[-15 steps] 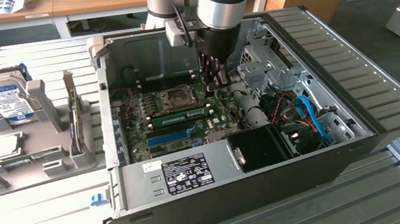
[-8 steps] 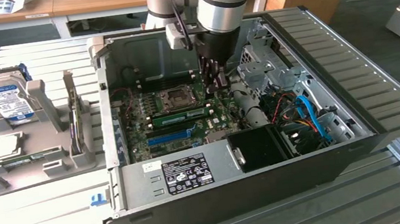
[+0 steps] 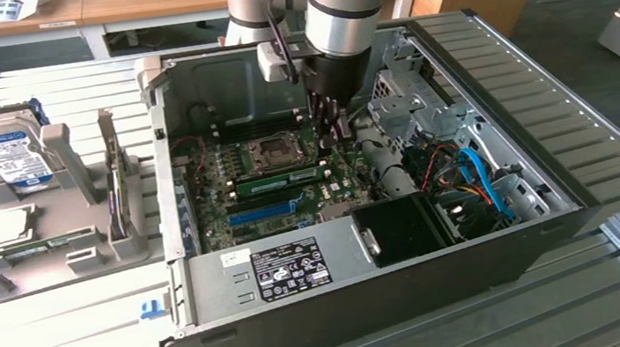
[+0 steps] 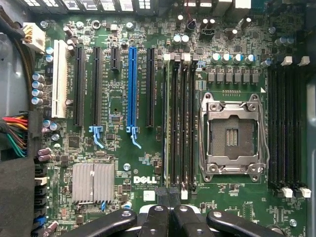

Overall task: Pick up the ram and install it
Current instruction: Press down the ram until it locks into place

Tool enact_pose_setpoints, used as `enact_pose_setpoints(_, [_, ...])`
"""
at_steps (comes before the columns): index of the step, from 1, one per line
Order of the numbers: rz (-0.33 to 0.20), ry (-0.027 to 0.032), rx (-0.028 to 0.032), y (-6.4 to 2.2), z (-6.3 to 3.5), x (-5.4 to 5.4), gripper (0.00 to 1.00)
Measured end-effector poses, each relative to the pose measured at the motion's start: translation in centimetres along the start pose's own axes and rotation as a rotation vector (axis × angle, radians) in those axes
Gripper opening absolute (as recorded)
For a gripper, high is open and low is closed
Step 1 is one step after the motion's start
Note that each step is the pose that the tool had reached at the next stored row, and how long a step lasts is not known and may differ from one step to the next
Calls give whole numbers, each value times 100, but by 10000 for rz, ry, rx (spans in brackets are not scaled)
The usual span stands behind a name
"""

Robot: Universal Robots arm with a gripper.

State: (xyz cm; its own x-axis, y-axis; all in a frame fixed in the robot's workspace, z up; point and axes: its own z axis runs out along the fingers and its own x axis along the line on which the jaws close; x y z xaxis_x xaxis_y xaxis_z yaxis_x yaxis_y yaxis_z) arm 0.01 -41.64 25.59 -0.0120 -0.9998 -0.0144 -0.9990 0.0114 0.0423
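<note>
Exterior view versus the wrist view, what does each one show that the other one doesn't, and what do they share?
Exterior view alone: the silver hard drive standing in the grey holder on the exterior view's left, and the power supply with its black label. Wrist view alone: the Dell logo and the finned heatsink. Both: the motherboard, the empty CPU socket, the blue slot, the ram seated by the socket, and the shut gripper.

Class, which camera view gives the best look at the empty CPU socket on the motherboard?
The wrist view: the CPU socket is seen from straight above, metal frame and contact area plain. In the exterior view the socket appears small and at a slant, beside the arm.
</note>
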Motion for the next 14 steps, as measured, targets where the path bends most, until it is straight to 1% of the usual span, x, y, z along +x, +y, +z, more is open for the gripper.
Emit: enact_pose_setpoints(14, [0,0,1,-5,131,2,10])
